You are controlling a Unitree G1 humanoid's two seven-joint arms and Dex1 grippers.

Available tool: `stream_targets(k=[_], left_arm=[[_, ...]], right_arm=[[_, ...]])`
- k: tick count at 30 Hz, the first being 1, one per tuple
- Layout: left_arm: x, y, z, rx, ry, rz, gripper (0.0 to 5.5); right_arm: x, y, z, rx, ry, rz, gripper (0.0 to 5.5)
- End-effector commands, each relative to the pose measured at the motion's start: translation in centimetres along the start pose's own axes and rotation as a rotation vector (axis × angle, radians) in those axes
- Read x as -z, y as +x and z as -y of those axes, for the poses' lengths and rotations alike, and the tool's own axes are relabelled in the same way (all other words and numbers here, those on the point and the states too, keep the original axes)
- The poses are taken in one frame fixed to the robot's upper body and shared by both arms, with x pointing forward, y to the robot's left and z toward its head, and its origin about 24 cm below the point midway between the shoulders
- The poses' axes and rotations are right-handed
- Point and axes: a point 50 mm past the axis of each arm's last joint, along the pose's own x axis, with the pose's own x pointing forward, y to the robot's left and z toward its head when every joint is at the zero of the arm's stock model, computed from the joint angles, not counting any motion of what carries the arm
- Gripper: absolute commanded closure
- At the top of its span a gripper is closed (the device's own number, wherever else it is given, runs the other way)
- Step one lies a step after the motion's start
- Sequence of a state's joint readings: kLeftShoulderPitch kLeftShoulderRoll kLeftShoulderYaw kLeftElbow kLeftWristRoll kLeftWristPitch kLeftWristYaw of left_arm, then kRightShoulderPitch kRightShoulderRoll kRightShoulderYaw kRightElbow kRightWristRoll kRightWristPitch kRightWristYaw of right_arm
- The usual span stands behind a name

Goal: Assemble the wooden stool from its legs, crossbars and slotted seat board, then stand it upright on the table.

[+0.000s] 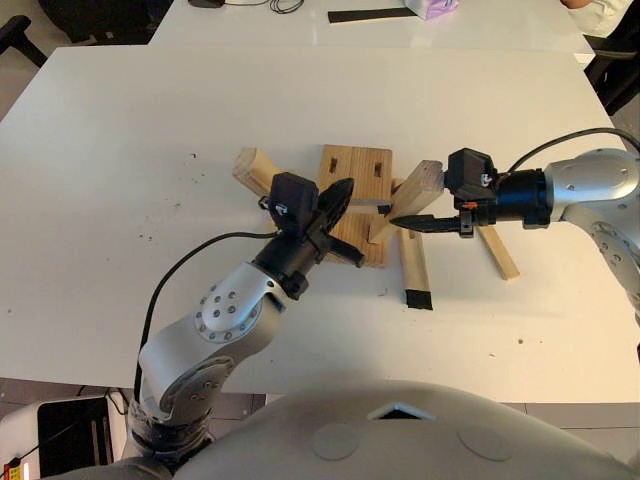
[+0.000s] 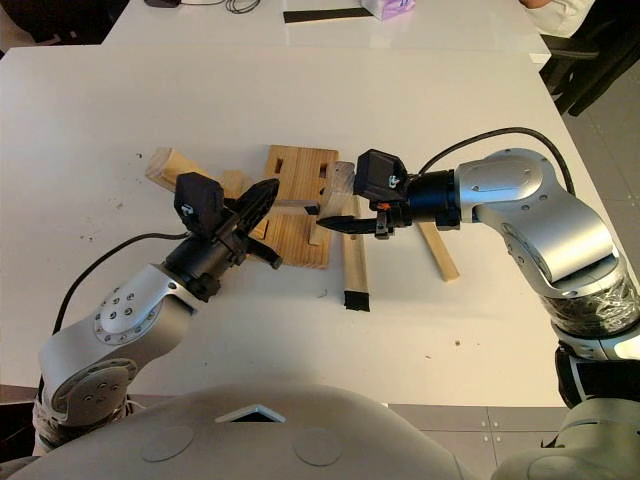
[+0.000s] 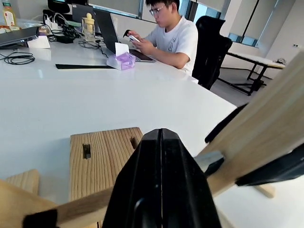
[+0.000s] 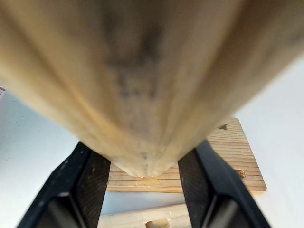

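surface: white table (image 1: 150, 250) with loose stool parts gathered near its middle.
right gripper: the right gripper (image 1: 405, 222) comes in from the right side and points toward the centre of the table. its two black fingers (image 4: 92, 183) are clamped on either side of a wooden leg (image 1: 422, 183).
held leg: it is tilted, with its upper end leaning away from the robot and its lower end close over the seat board's right edge. whether it touches the board cannot be told.
left gripper: the left gripper (image 1: 345, 188) reaches up from the near left. its fingers are pressed together with only a seam between them, and they hover over the seat board's left part.
thin bar: a narrow wooden bar (image 3: 90, 204) with a dark end crosses beneath the closed left fingers. whether the fingers touch it cannot be told.
seat board: the seat board (image 1: 360, 165) lies flat between the two grippers, with its dark slots facing up.
second leg: another leg (image 1: 414, 265) with a black end lies flat just on the robot's side of the right gripper.
crossbar: a slim crossbar (image 1: 500, 255) lies at a slant under the right arm, near the second leg.
third leg: a thick piece (image 1: 255, 168) slants up at the left of the seat board, just beside the left gripper.
behind: a second white table (image 1: 500, 30) carries a black strip (image 1: 370, 14) and a purple tissue box (image 1: 432, 8).
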State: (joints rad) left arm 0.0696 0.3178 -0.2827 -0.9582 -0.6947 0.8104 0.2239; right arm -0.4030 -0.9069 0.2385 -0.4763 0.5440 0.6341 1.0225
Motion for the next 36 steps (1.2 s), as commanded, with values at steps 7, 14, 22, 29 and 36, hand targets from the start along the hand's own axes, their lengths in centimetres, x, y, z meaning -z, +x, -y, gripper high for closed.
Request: stream_targets(k=[7,14,22,29,36], left_arm=[[5.7,0.0,-1.7,-0.097,-0.068,-0.246,5.50],[-2.2,0.0,-1.4,-0.035,-0.172,0.294,5.50],[-4.0,0.1,-0.7,0.041,-0.152,0.327,5.50],[-14.5,-3.9,-5.0,-0.047,-0.187,0.918,5.50],[-10.6,-6.7,-11.6,-0.484,0.008,0.596,5.50]], right_arm=[[1.2,0.9,-0.7,-0.061,0.059,-0.082,3.49],[1.7,0.9,-0.5,-0.049,0.071,-0.099,3.49],[1.6,1.1,-0.3,-0.030,0.073,-0.087,3.49],[1.7,0.8,-0.1,-0.023,0.073,-0.096,3.49],[1.5,1.0,0.2,-0.048,0.061,-0.084,3.49]])
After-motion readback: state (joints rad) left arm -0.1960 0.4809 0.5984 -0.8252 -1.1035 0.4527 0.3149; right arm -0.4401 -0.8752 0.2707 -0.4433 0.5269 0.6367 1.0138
